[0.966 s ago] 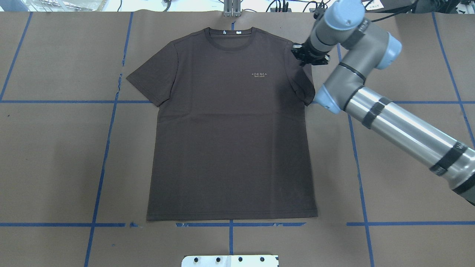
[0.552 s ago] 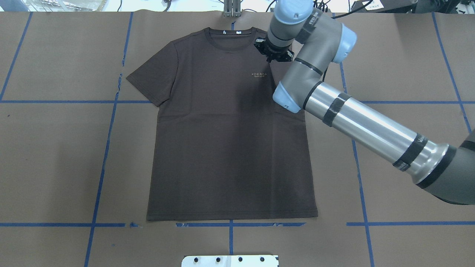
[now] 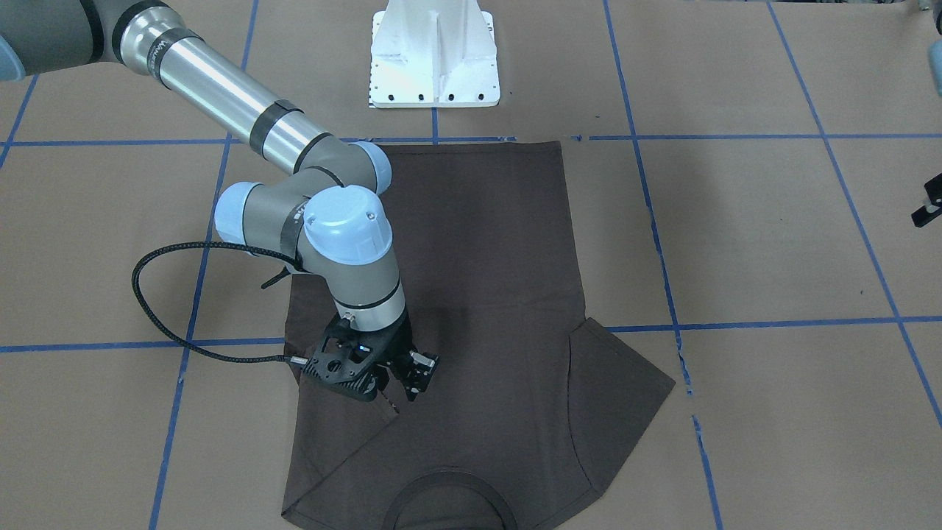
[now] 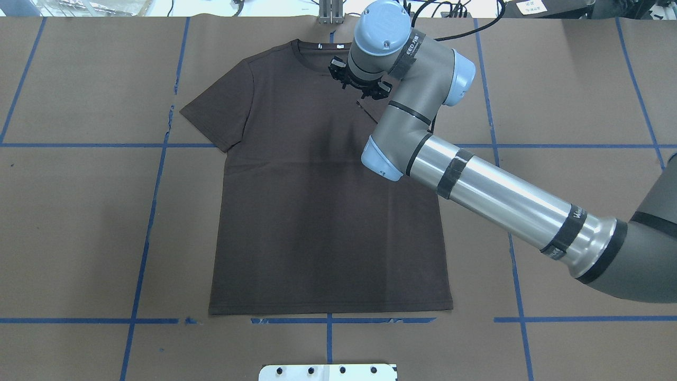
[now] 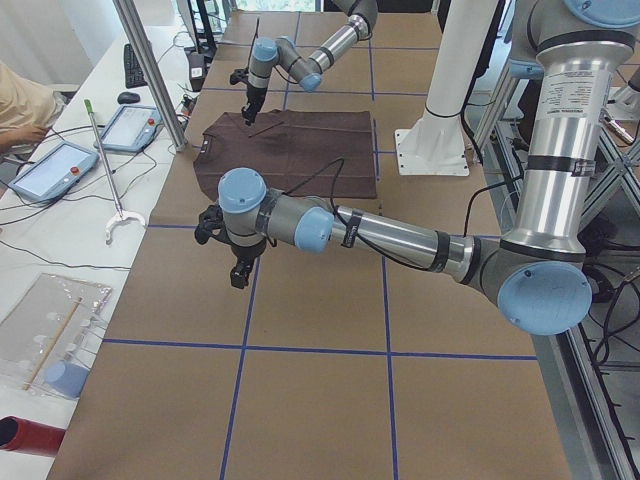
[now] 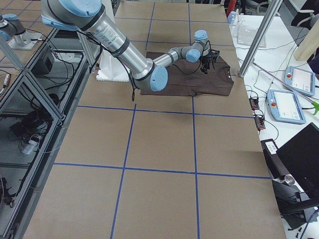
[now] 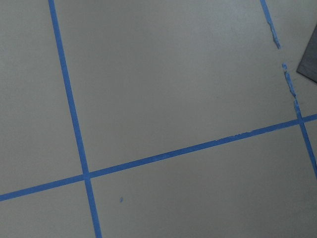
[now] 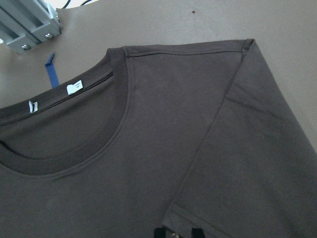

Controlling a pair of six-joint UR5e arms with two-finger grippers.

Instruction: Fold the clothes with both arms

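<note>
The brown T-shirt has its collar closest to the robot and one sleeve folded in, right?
No, the collar is farthest from the robot; the hem is by the white base, as the front-facing view shows. One sleeve of the T-shirt is folded in.

brown-papered table [image 4: 69, 227] with blue tape grid [image 4: 84, 144], white pedestal base [image 3: 434, 66], two tablets [image 5: 130, 128] alongside

The T-shirt [image 4: 317, 211] lies on the table [image 4: 79, 211]; right claw [image 4: 360, 87] sits over its chest, beside the collar [image 8: 120, 99].
</note>
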